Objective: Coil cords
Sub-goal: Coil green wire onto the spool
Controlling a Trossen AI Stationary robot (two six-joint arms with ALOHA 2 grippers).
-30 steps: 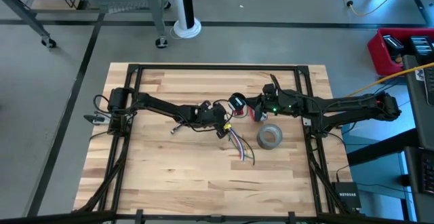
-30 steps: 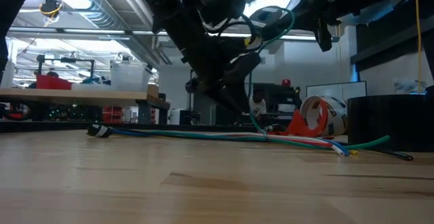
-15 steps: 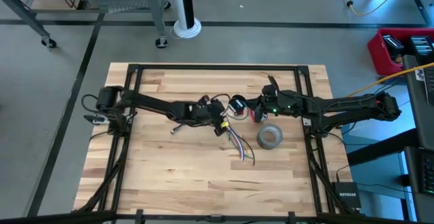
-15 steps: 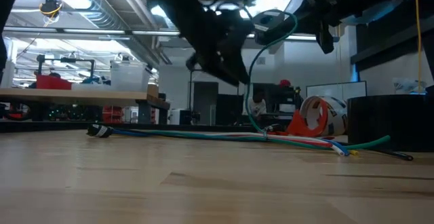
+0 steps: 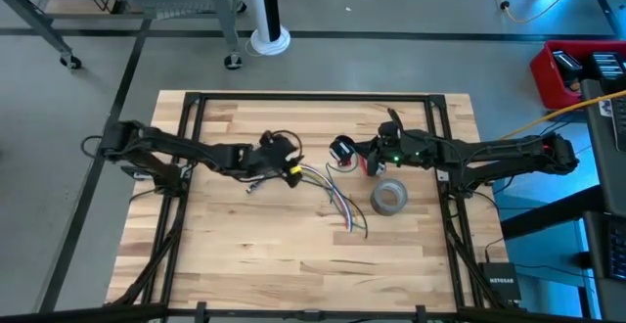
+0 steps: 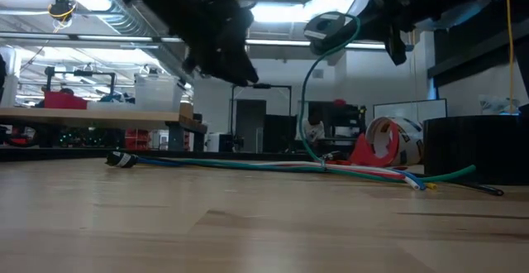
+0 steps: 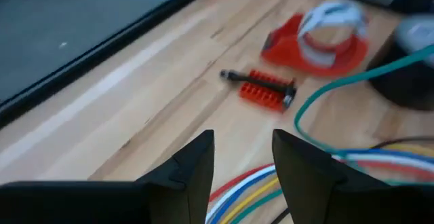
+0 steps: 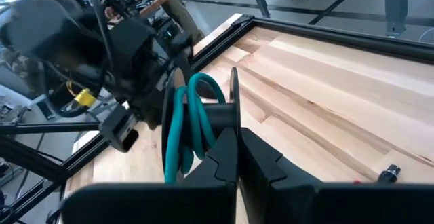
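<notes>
The cords [image 5: 335, 204] are seen as a flat bundle of white, blue, red, yellow and green strands lying on the table [image 5: 245, 264] just right of centre, fanning toward five o'clock, with a teal-green wire [image 6: 318, 83] rising from them onto a small spool [image 8: 203, 119]. That spool is pinched edge-on by the nearly closed right pincer [image 8: 237, 149], held above the table at about two o'clock from centre. The left pincer [image 7: 241, 159] is held empty, fingers slightly parted, above the bundle's nine o'clock end.
</notes>
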